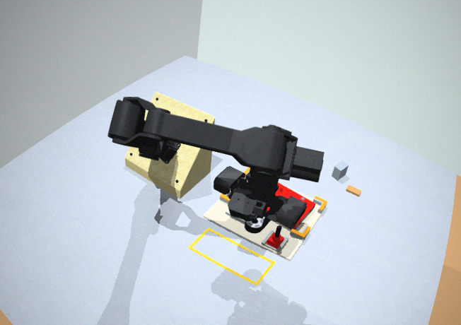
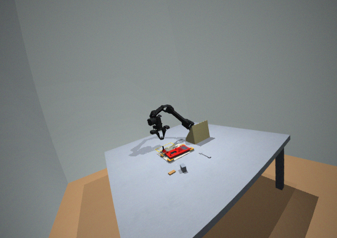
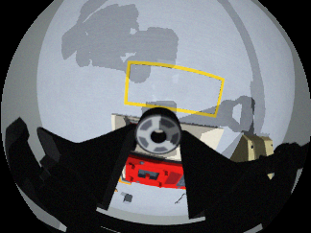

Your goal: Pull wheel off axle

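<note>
My gripper [image 1: 255, 222] [image 2: 162, 138] is shut on the black wheel [image 1: 252, 230] [image 3: 146, 133] with its grey spoked hub. The fingers grip it from both sides in the wrist view, hub face toward the camera. The wheel is off the axle and held in the air. The black upright axle [image 1: 278, 232] [image 2: 163, 147] stands bare on its red base [image 1: 274, 241]; the wrist view does not show it, with the wheel and gripper in front. The yellow outline of the marked area [image 1: 223, 266] [image 3: 128, 82] lies on the table beside the board, with no wheel inside it.
The cream board [image 1: 216, 215] carries a red plate [image 1: 307, 205] [image 2: 171, 153] and orange corner brackets. A grey block [image 1: 339, 171] [image 2: 183, 168] and an orange block [image 1: 353, 190] [image 2: 171, 172] lie beyond it. A tan wedge [image 1: 196, 170] [image 2: 201, 133] and a thin grey tool [image 2: 201, 153] are also there.
</note>
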`<state>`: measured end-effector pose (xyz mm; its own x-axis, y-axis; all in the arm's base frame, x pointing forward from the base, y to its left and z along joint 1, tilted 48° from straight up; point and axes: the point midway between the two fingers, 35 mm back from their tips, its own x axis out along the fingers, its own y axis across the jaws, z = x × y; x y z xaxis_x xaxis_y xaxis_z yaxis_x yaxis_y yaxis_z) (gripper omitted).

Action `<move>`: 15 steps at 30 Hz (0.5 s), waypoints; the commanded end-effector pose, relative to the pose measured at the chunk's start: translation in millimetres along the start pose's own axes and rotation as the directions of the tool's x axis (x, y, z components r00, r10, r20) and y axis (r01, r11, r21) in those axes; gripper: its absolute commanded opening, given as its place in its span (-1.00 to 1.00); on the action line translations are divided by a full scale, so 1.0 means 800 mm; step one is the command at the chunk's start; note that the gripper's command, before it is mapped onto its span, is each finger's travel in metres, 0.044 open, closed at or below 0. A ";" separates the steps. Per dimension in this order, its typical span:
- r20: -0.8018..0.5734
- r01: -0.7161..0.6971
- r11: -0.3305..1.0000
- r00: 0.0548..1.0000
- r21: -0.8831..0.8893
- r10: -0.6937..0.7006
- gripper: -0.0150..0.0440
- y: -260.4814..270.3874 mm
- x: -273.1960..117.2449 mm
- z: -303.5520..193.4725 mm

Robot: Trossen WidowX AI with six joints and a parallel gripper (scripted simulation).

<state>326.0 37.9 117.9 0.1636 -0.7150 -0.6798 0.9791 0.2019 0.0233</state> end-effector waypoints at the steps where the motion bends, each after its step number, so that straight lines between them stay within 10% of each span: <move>1: 0.006 0.006 1.000 1.000 -0.009 -0.006 -0.49 -0.011 0.002 0.011; 15: 0.007 0.007 1.000 1.000 -0.008 -0.007 -0.49 -0.031 0.004 0.036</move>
<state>307.7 15.2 137.9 0.1627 -0.7167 -0.6782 0.9794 0.2003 0.0233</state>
